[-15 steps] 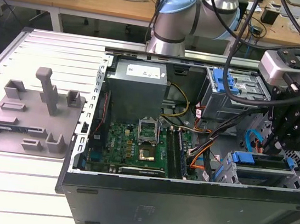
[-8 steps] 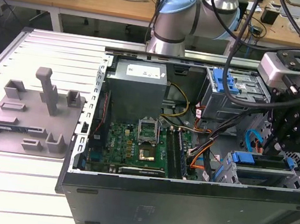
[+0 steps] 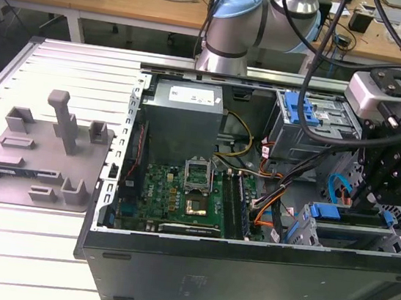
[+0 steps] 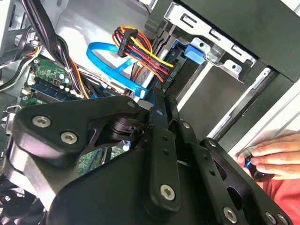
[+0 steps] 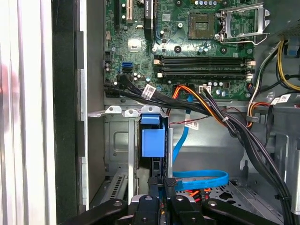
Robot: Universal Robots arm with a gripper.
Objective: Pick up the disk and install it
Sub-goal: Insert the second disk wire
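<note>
Blue-framed disk (image 3: 353, 228) sits in the drive cage (image 5: 123, 140) at 4 o'clock in the exterior view. My gripper (image 3: 382, 185) is directly above it, fingers together on its edge (image 5: 164, 185).

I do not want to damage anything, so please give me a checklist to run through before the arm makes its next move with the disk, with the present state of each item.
1. Disk lined up with the drive cage slot: ok, its blue bracket stands between the slot walls in the first wrist view.
2. Gripper hold on the disk: cannot tell.
3. Disk fully seated: cannot tell.
4. Blue cable away from the gripper: not ok, it loops right beside it.
5. Person's hand away from the case: not ok, it is close to the case edge.
</note>
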